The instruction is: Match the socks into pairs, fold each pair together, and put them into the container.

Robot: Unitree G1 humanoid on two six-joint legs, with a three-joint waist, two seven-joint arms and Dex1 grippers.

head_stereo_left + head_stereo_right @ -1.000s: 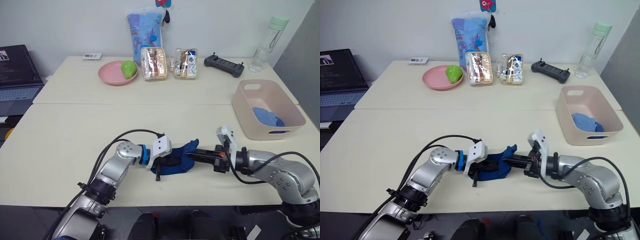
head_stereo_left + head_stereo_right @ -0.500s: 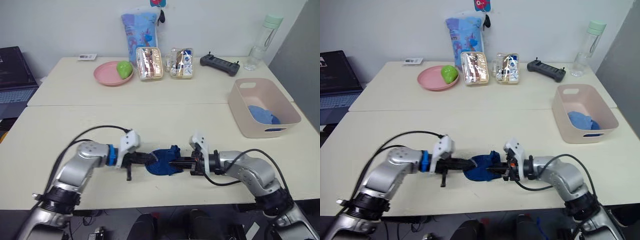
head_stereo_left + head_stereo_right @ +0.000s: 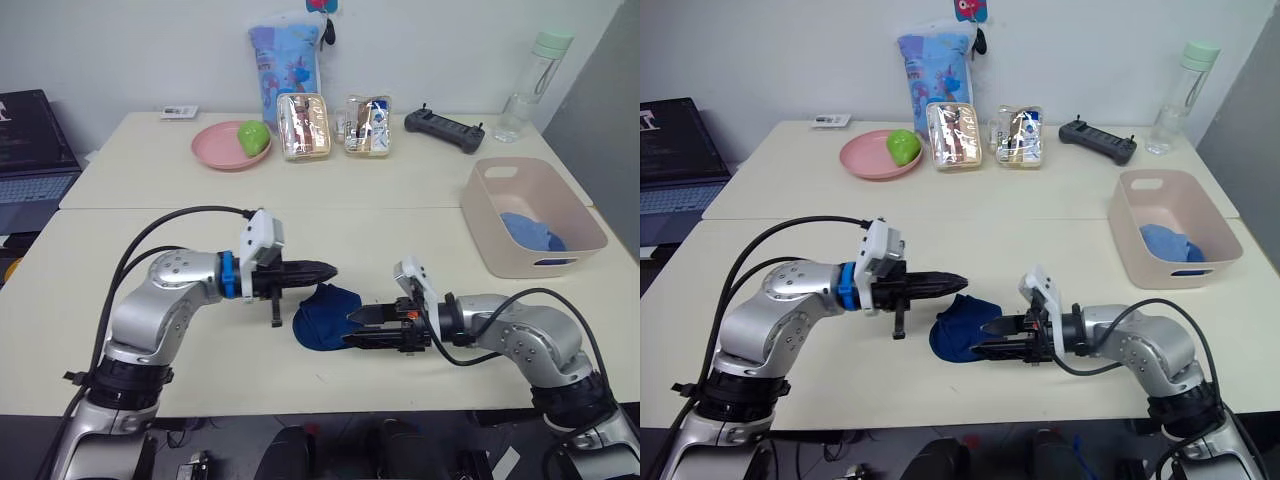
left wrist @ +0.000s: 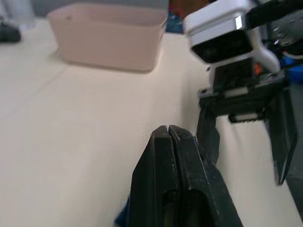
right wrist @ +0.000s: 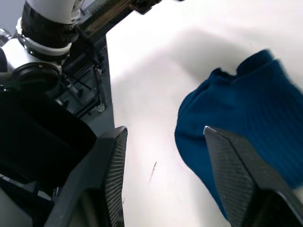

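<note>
The dark blue socks (image 3: 325, 315) lie low in the middle. The right gripper (image 3: 358, 327) is spread open, seemingly touching their right edge. The left gripper (image 3: 327, 270), pinched closed, hangs just above them.

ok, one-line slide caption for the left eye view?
Dark blue folded sock lies on the table between the shut left hand and open right hand; pink container waits beyond.

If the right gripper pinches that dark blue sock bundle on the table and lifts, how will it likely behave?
The dark blue sock bundle lies as a soft, rumpled knit mound, so it will probably sag and droop, not hold shape. Its fold looks loose, so it may open if pinched at one edge. It sits flat on the table, unlikely to roll. The right gripper is open beside it.
</note>
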